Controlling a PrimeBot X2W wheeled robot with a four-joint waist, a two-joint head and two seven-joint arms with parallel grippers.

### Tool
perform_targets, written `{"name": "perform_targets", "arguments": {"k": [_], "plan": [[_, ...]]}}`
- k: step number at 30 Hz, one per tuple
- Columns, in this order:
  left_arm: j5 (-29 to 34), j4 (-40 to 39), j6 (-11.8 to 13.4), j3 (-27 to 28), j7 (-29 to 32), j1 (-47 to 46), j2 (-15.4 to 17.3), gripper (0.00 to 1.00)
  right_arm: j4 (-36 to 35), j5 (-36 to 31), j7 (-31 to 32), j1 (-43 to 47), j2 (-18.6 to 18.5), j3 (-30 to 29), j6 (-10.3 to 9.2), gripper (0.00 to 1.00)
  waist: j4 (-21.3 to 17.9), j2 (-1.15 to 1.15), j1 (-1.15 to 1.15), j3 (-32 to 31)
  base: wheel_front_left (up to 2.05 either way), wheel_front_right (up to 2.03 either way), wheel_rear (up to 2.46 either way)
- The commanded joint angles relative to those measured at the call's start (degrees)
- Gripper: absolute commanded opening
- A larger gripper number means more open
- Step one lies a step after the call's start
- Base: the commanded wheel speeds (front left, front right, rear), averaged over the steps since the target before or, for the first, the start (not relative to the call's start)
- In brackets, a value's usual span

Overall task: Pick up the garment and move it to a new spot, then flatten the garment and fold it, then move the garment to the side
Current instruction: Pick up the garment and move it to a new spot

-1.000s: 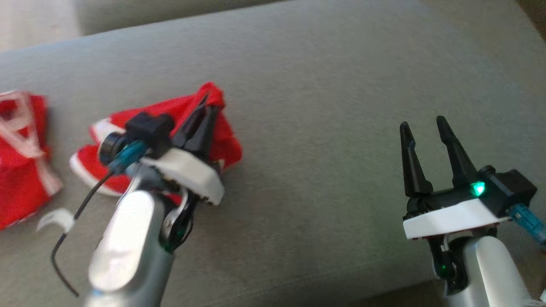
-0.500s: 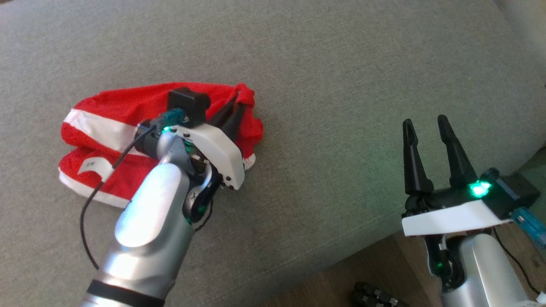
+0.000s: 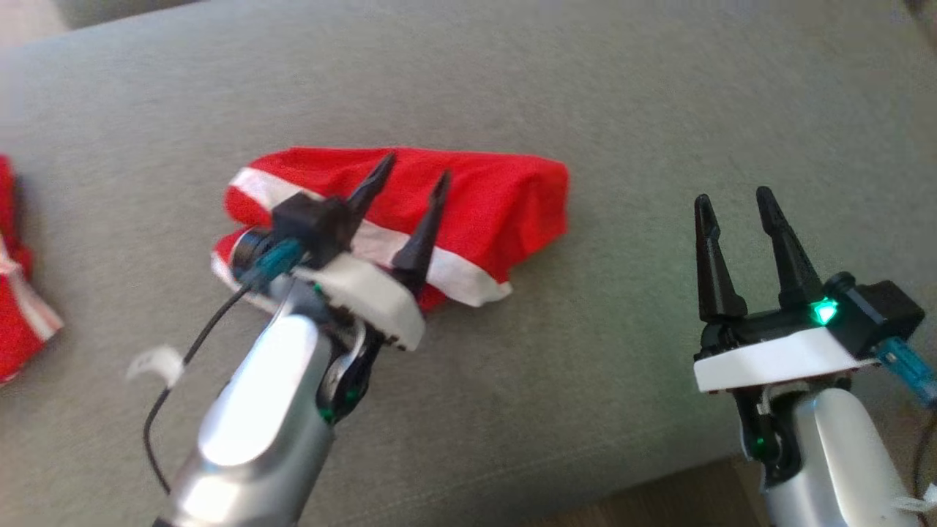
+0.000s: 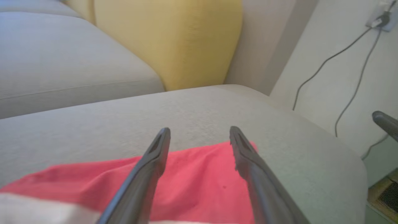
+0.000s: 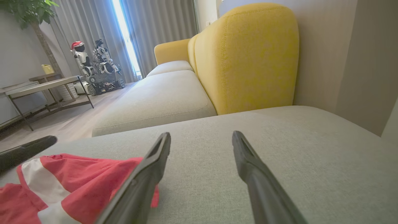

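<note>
- Garment (image 3: 505,197), red with a white band, lies crumpled and loosely folded on the grey seat cushion (image 3: 622,95). In the head view it sits left of the middle, well back from the cushion's front edge.
- Its white band runs slantwise across the cloth from upper left to lower right. The right end is plain red and bunched in soft folds.
- The left gripper (image 3: 415,168) hangs over the middle of the garment, its two dark fingers spread wide and pointing away from the robot. No cloth is pinched between them and it holds nothing.
- In the left wrist view those fingers straddle the red cloth with open space between them. Whether the tips touch the fabric cannot be told.
- The right gripper (image 3: 733,196) sits near the front right of the cushion, well apart from the garment. Its fingers are parted and empty, and a green light (image 3: 823,312) glows on its body.
- In the right wrist view bare grey cushion shows between that gripper's fingers. The garment lies at lower left, with one dark finger (image 5: 25,152) of the left gripper above it at the left edge.
- A second red-and-white cloth (image 3: 15,307) lies at the left edge of the head view, apart from the garment.
- A black cable (image 3: 148,439) with a white tag (image 3: 154,364) loops beside the left forearm.
- A yellow backrest (image 5: 248,53) stands behind the cushion. Farther off are a low table (image 5: 40,87) and wheeled robots (image 5: 93,65) by grey curtains.
</note>
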Motion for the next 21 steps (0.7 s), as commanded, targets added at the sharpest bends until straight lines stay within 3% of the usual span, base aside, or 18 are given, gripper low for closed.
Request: {"name": "perform_targets", "arguments": {"k": [1,11,21], "plan": [[0.4,-2.9,1.1,2.8,-1.2,0.2,1.8,1.00,-2.2,-0.6,0.5,-0.2,-0.2,0.8,-0.04,1.00,3.8,0.00,0.00,-3.0,0.00,0.00,0.00],[-0.2,-6.5,7.4,9.4,-5.3,7.9,6.4,1.00,-2.3,-3.3,3.4,1.3,-0.2,-0.3,-0.04,1.00,10.2,0.00,0.00,-7.1,0.00,0.00,0.00],[-0.2,-8.5,11.2,14.9,-7.1,15.2,10.2,1.00,-1.4,-5.0,5.5,3.6,-0.2,-0.7,-0.04,1.00,13.6,0.00,0.00,-10.4,0.00,0.00,0.00]]}}
